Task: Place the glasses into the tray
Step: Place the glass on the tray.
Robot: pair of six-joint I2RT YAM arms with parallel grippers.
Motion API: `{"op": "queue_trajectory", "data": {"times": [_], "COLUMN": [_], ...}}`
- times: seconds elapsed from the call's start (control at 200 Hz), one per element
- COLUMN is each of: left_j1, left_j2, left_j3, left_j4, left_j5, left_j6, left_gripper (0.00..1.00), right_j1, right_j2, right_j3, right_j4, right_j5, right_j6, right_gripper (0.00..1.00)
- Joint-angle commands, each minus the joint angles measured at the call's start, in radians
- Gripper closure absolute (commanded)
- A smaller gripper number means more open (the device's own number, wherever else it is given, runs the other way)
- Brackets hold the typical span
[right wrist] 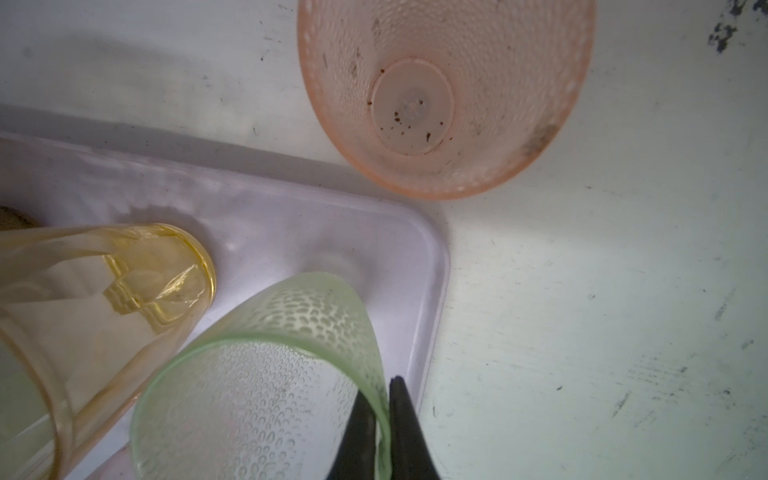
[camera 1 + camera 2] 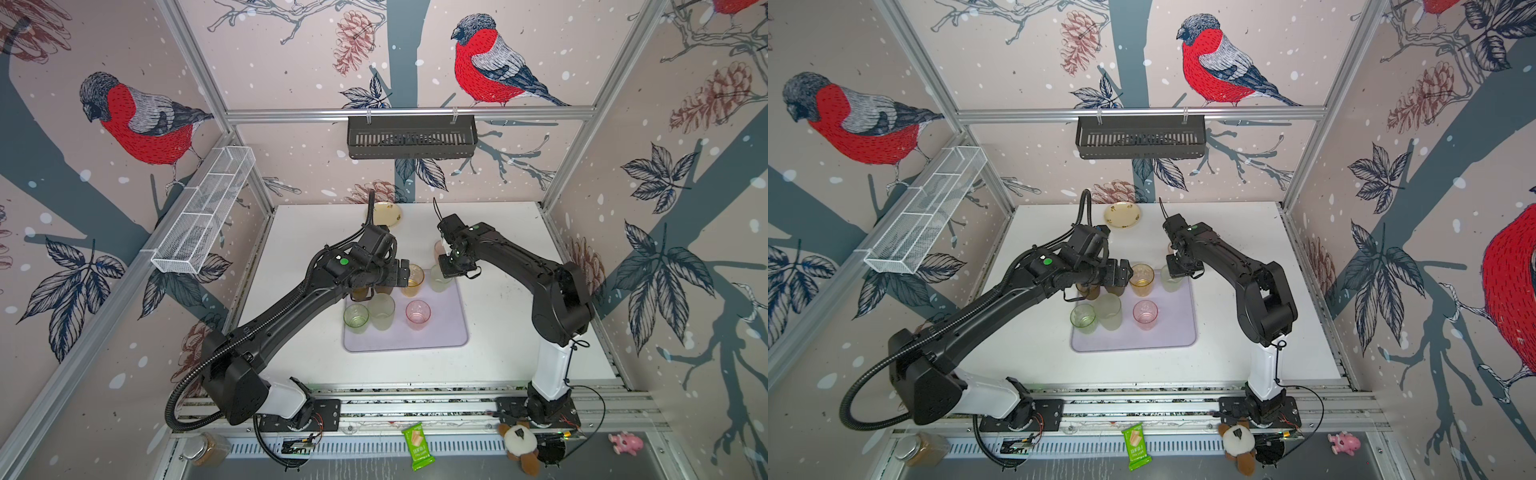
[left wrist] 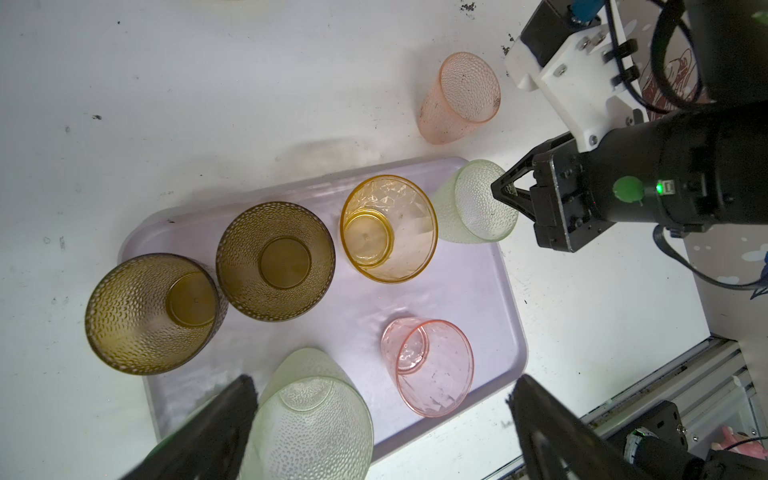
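Right gripper (image 3: 503, 189) pinched shut on rim wall of pale green dimpled plastic tumbler (image 1: 257, 395), one finger inside, one outside. Tumbler sat tilted over far right-hand corner of pale lavender rectangular tray (image 3: 478, 299), just beside amber faceted tumbler (image 3: 388, 228). Could not tell whether base rested on tray.

Left gripper (image 3: 382, 380) hung above tray near taller frosted green tumbler (image 3: 309, 419), fingers wide, holding nothing.

Step judged: setting green tumbler down. Next move calls for levelling it, releasing and lifting clear without dragging rim. After that, peach dimpled tumbler (image 1: 449, 104), upright on white table (image 1: 602, 291) just beyond tray corner, only one seen off tray.
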State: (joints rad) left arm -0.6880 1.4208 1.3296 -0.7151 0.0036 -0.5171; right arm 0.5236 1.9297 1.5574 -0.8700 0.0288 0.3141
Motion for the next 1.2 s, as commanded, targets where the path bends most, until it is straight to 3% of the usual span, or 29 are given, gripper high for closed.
{"op": "queue_trajectory", "data": {"times": [0.0,0.73,1.006,1.191], "left_j1": [0.001,0.001,0.001,0.001], "left_j2": [-0.005,-0.006,-0.013,-0.013], "left_j3": [0.002,0.0,-0.003,-0.001], "left_j4": [0.031,0.033,0.03,0.049], "left_j5": [-0.002,-0.013,-0.007,0.018], "left_j6": [0.001,-0.001,0.003,0.017], "left_gripper": [0.04,0.04,0.04,0.04], "right_j1": [0.005,0.004,-0.004,-0.054], "right_j2": [0.008,0.004,-0.049,-0.067], "right_j3": [-0.005,-0.002,0.043,0.11], "right_j4": [0.011,0.009,-0.033,-0.066], "right_j5": [-0.006,0.021,0.042,0.023], "right_j6": [0.006,0.012,0.024,0.019], "right_gripper": [0.95,0.72,0.4,0.25]}}
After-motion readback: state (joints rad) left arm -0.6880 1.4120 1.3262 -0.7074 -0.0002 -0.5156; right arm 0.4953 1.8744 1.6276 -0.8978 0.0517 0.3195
